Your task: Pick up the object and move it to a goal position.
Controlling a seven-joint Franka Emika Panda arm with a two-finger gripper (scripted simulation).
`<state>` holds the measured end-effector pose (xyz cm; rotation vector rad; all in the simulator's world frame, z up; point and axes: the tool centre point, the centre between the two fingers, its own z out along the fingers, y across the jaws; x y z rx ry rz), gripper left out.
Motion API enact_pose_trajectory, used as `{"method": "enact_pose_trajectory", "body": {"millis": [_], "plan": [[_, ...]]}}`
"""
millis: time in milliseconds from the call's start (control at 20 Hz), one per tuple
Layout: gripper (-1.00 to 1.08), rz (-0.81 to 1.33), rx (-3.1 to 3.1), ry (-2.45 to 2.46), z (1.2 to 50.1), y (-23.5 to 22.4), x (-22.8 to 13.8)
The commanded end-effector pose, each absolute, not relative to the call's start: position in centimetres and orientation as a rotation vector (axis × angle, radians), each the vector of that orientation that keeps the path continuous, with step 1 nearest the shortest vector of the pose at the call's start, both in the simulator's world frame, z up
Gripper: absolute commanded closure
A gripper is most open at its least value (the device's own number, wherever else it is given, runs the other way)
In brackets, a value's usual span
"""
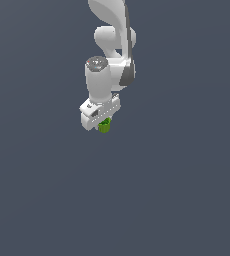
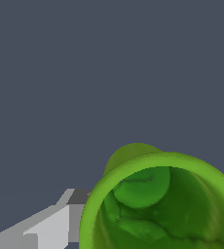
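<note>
**Green cup sits at our fingers**

Our white robot gripper (image 1: 103,121) has its fingers about the small bright green hollow cup (image 1: 104,126); whether they pinch it, we cannot tell. The cup looks light, stiff and smooth-walled, best held across its sides. Its long axis appears upright, mouth toward the wrist.

The wrist view was filled low down by the bright green cup (image 2: 182,214), its thick rim and hollow, lumpy inside seen close from above, with one grey-white finger (image 2: 50,226) of the end effector just beside it against the plain dark grey surface (image 2: 84,73).
</note>
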<state>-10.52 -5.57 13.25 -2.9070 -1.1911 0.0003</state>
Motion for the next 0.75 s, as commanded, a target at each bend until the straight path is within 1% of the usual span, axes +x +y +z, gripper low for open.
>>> {"method": "enact_pose_trajectory", "body": {"millis": [0,350,700], "plan": [[1.08,-0.001,-2.907,-1.192,15.2,-6.0,-10.8],[1.08,-0.001,-2.906,-1.191,18.9,-6.8,-11.1],[1.08,-0.001,-2.907,-1.191,20.2,-7.1,-11.2]]}}
